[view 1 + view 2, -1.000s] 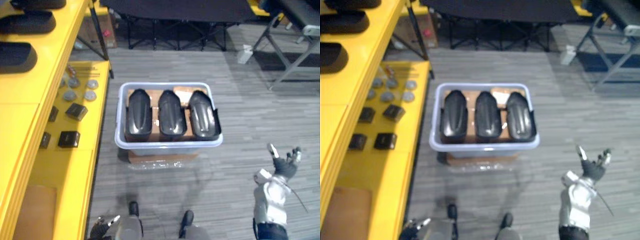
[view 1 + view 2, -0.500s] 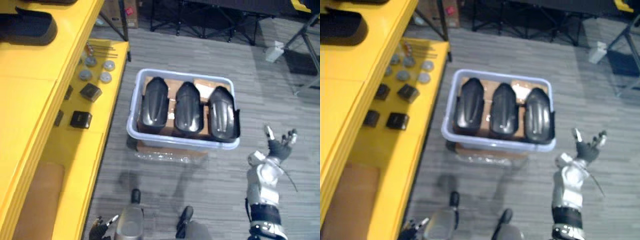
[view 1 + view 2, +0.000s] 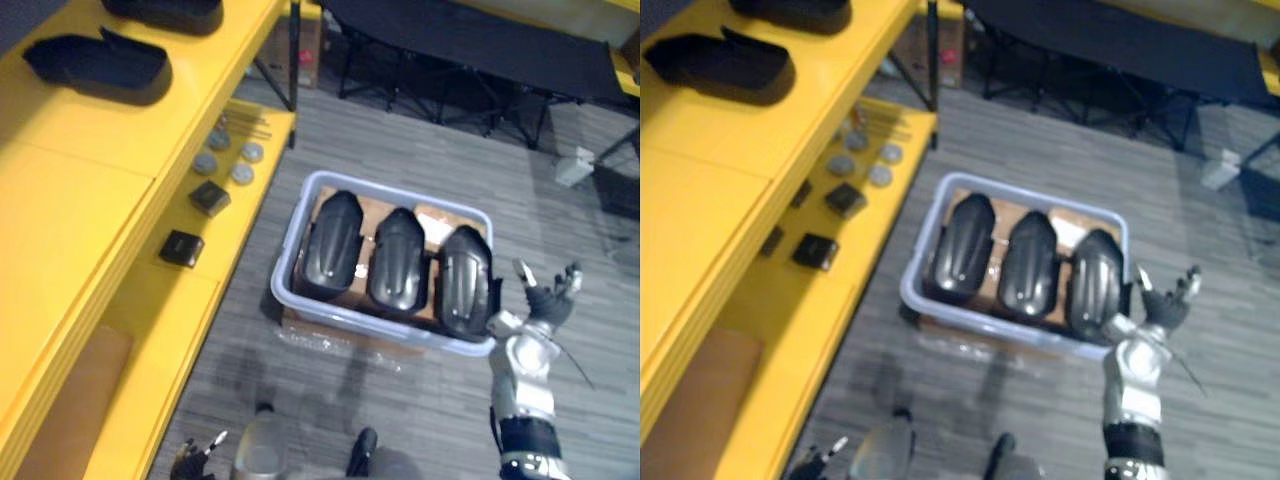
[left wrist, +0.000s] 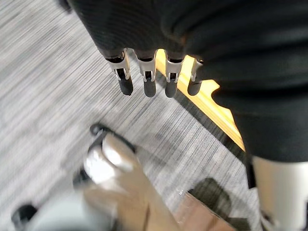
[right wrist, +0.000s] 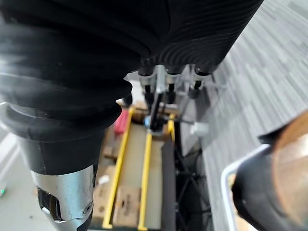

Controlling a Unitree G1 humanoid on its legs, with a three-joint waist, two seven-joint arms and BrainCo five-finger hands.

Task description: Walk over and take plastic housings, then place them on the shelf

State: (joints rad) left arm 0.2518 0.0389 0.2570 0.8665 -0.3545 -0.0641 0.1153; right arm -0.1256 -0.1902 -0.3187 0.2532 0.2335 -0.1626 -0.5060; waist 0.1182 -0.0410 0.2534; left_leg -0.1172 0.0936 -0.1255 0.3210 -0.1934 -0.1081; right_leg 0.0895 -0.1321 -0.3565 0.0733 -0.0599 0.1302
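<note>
Three black housings lie side by side in a pale bin, filling it from its left wall to its right wall. Each one's long axis runs from the bin's near edge to its far edge, slanted a little, with the narrower rounded end pointing at the far edge and the domed back facing up. Brown cardboard shows under them near the far right corner. The bin stands on the grey floor, on what may be a flat wrapped box, though that is hard to make out.

The right hand hovers just outside the bin's near right corner, close to the right-most housing. Its fingers are spread and straight, and it holds nothing. The left hand hangs low over the floor with straight fingers, also empty.

The yellow shelf runs along the bin's left side. On its upper board, near the front edge, a fourth housing lies with its long axis roughly square to that edge, and a fifth housing sits farther along the same board. On the lower board, grey discs cluster at the far end, and four small black blocks lie nearer.
</note>
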